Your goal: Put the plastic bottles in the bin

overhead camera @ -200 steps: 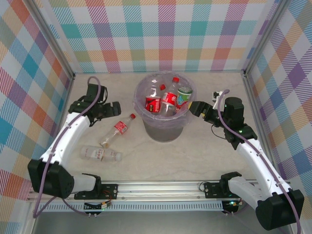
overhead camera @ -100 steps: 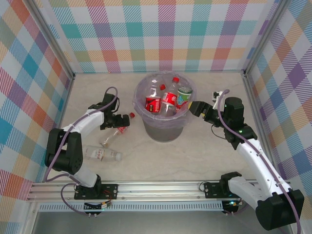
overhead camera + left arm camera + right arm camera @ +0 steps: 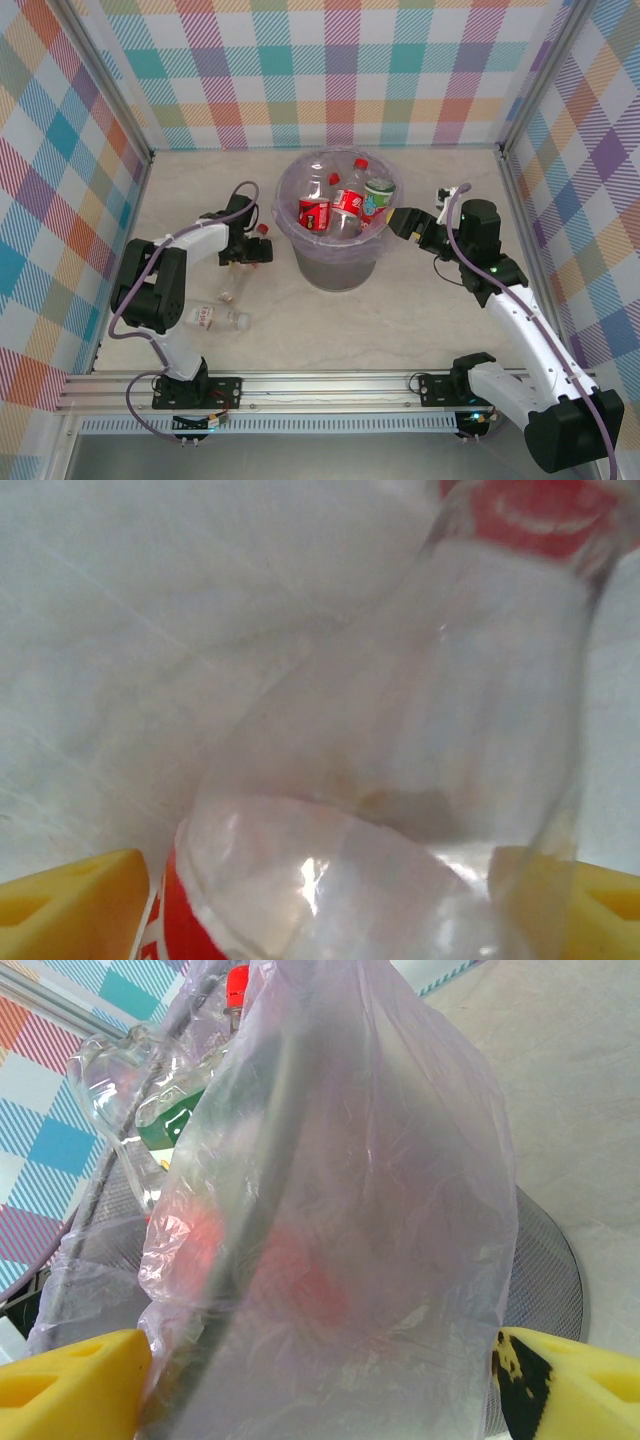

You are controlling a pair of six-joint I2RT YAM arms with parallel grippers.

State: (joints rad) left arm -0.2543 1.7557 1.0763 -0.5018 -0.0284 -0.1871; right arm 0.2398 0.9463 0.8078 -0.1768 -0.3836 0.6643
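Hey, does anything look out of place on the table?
One plastic bottle lies on its side left of the bin, straddled by the left gripper; another bottle lies nearer the left arm's base. Nothing looks spilled or damaged.

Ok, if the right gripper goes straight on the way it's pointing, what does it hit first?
Most likely the lavender bag lining the bin, which sits straight ahead of the open right gripper. How near it is, is hard to judge.

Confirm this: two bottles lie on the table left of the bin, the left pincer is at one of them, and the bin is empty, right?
No, the bin is not empty: the top external view shows several bottles inside it. The rest is right.
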